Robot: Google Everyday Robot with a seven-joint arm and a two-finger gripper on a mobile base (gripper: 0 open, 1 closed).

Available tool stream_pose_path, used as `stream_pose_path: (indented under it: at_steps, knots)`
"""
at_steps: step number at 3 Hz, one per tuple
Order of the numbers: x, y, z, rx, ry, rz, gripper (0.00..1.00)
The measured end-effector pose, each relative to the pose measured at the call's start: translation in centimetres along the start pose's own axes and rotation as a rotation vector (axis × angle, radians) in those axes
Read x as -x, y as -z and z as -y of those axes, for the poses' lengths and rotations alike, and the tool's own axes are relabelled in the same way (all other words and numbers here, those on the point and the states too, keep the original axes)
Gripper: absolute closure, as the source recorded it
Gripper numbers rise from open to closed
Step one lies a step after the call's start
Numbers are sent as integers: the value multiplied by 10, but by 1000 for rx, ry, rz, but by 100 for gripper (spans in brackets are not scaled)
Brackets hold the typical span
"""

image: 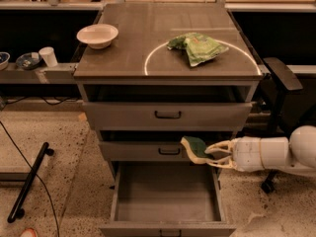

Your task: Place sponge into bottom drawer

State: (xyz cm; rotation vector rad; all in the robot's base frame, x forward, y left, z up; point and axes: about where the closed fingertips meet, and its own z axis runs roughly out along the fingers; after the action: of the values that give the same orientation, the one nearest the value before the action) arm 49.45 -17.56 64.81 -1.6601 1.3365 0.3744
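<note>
**Ana:** Sponge (pixel 195 146) first; where do we have it?

**Ben:** It is in the gripper (pixel 205 153), whose jaws are clamped on its near end, dark green face up and pale foam below. The arm reaches in from 3 o'clock. The sponge hangs in front of the middle drawer (pixel 138 151), at 3 o'clock of its handle and above the far corner of the bottom drawer (pixel 163 199).

**Ana:** What does the drop ask of us?

**Ben:** We judge it too near the tray's 1 o'clock corner and too close to the middle drawer's front. We would carry it toward 7 o'clock, out over the bare floor of the tray; sink it below the side walls; and only then part the jaws. Foam is light and springy, so a release from height may bounce it onto the rim. We would also keep the wrist off the wall at 3 o'clock.

**Ana:** And the containers?

**Ben:** The bottom drawer stands pulled well out, and we see nothing on its grey floor. The middle drawer and the top drawer (pixel 123 116) are out only slightly, so we cannot see into them. On the cabinet top (pixel 128 43) the white bowl (pixel 97 35) sits at 10 o'clock and looks empty to us. The crumpled green bag (pixel 198 47) lies at 4 o'clock, partly inside a white ring (pixel 147 63) marked on the surface.
</note>
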Motion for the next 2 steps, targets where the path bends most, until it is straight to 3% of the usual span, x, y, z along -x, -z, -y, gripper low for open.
stream_pose_path:
  at_steps: [1,2]
  knots:
    - [-92,-40,-37,-42,-171,-46,100]
    - [-152,-82,-66,-38,-264,-40,100]
